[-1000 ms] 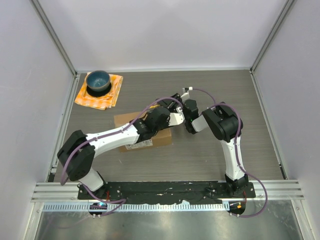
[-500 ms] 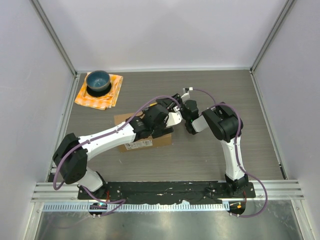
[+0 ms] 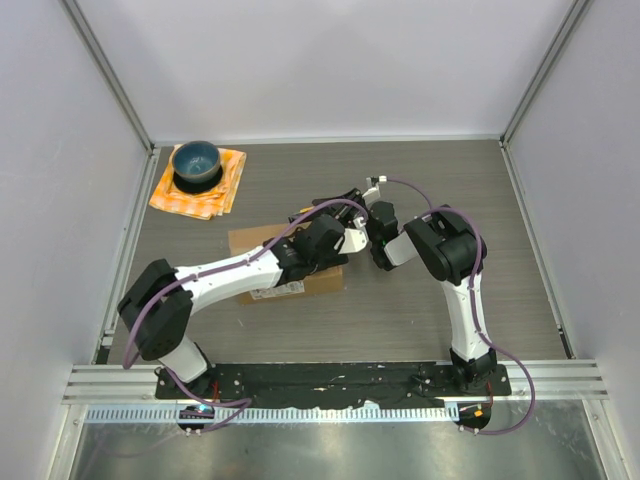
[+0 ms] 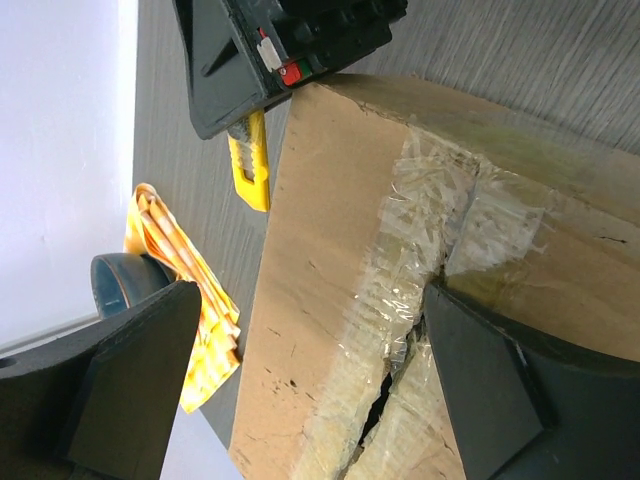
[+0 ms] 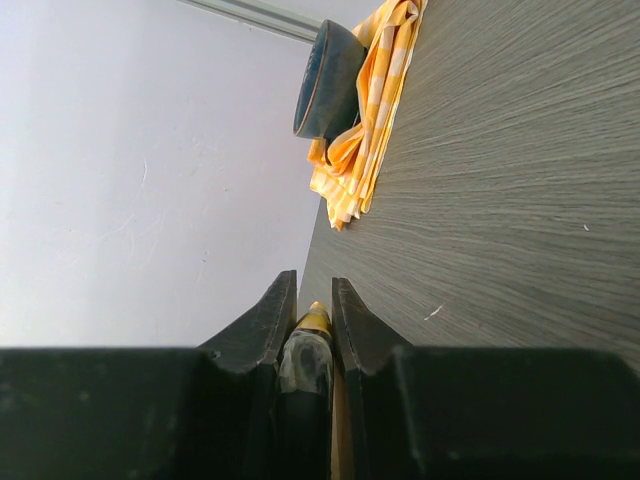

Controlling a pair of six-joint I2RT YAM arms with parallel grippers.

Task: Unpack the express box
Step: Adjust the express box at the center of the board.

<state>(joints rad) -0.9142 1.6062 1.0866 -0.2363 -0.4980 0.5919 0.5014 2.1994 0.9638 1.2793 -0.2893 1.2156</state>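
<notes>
1. Left gripper [image 4: 310, 300]: released, with the jaws spread wide and nothing between them. I read it as poised over the top of the carton.
2. Express box [image 4: 330, 250]: brown cardboard carton lying flat, directly beneath the left gripper. Its top face fills the space between the two fingers.
3. Tape [image 4: 420, 260]: clear and wrinkled, running along the box's top seam between the left gripper's fingers. A dark split shows in the seam close to one finger.
4. Right gripper [image 5: 312, 300]: clenched on a yellow utility knife [image 4: 250, 165]. It sits just beyond the left gripper's fingertips, at the end edge of the box.
5. Knife, position: the yellow body sticks out past the right gripper's fingers, beside the box's end. I cannot tell whether it touches the cardboard.
6. Orange cloth [image 3: 225, 185]: folded and checked, lying well ahead of the right gripper's fingertips and apart from the box.
7. Blue bowl [image 3: 196, 162]: resting on the cloth.
8. Table [image 3: 440, 170]: grey wood-grain surface under both grippers.
</notes>
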